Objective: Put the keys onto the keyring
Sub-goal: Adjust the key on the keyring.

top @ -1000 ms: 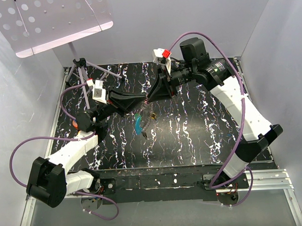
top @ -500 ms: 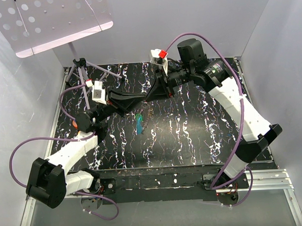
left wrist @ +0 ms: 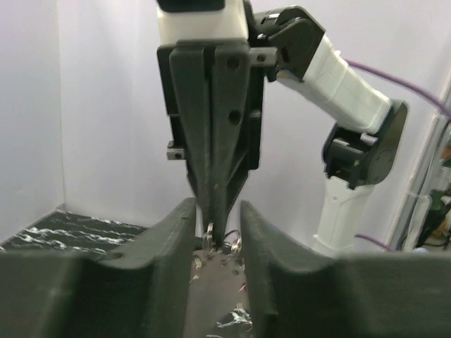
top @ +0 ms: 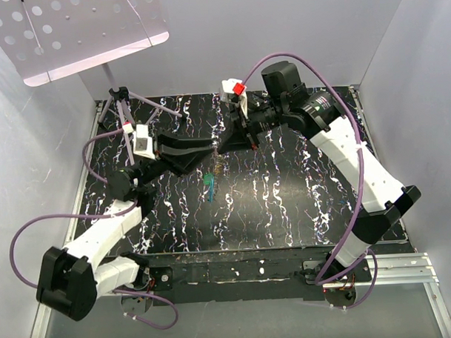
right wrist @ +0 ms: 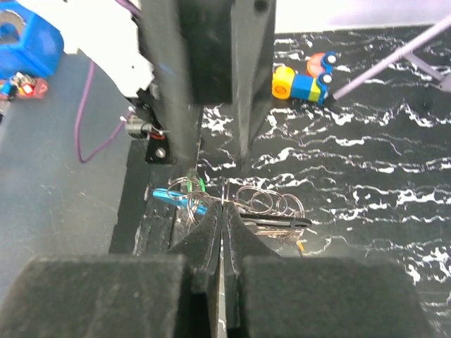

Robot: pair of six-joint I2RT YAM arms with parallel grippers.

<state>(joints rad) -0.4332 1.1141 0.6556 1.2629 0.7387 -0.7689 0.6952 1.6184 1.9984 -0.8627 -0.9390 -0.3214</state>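
Hidden: the tips of the two grippers meet over the table (top: 301, 203), and from above they cover each other; I cannot tell there which finger touches what.
Hard to see: the keyring (right wrist: 262, 202) shows clearly only in the right wrist view, as several thin wire loops one over the other. I cannot tell which loop is which.
Keys (right wrist: 176, 197): a blue head and a small green part just beside the loops, on their left. Whether they hang or lie on the table I cannot tell.
Place: about the middle of the table, a little toward its back edge.
Right gripper (right wrist: 222, 211): fingers pressed together, and the wire of the keyring meets their tip, so it looks pinched there.
Left gripper (left wrist: 218, 215): fingers a little spread, with the tip of the right gripper between them; some small metal parts show under it, blurred.
Cut off: a toy (right wrist: 303, 81) in yellow, blue and orange near the left edge is seen only in part.
Change: both grippers have hardly moved. The blue-green streak of the keys looks shorter from above, and the orange point under it no longer shows.
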